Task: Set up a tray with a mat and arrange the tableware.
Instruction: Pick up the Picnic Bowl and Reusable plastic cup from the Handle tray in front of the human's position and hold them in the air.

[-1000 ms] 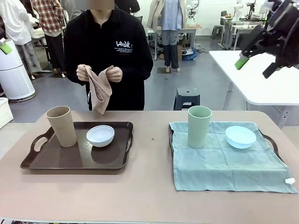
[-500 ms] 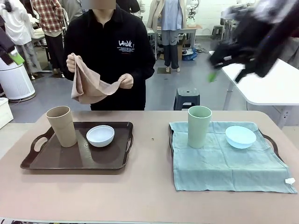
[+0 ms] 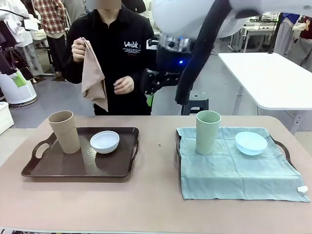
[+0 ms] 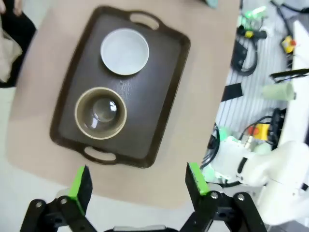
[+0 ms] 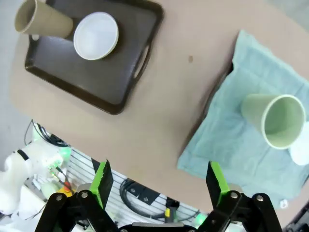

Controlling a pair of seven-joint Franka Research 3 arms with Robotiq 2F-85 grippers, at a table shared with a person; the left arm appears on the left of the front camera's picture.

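Observation:
A tan cup (image 3: 64, 131) and a white bowl (image 3: 105, 141) stand on the bare dark brown tray (image 3: 58, 168) at the left. At the right, a pale green cup (image 3: 208, 131) and a light blue bowl (image 3: 251, 143) stand on a green mat (image 3: 234, 170) spread over a second tray (image 3: 285, 148). My right gripper (image 3: 151, 92) hangs open high over the table's near middle. From above, its wrist view takes in the brown tray (image 5: 120, 82) and the green mat (image 5: 227, 140) past the open right gripper (image 5: 159, 179). My left gripper (image 4: 138, 178) is open, high up, off to the left of the brown tray.
A person stands at the far side and holds up a tan cloth (image 3: 92, 78) in one hand. A white table (image 3: 273, 78) stands behind at the right. Bare tabletop (image 3: 156, 195) lies between the trays and along the near edge.
My right arm has swung from the upper right to the middle, in front of the person. The person has lifted the cloth from both hands to one raised hand.

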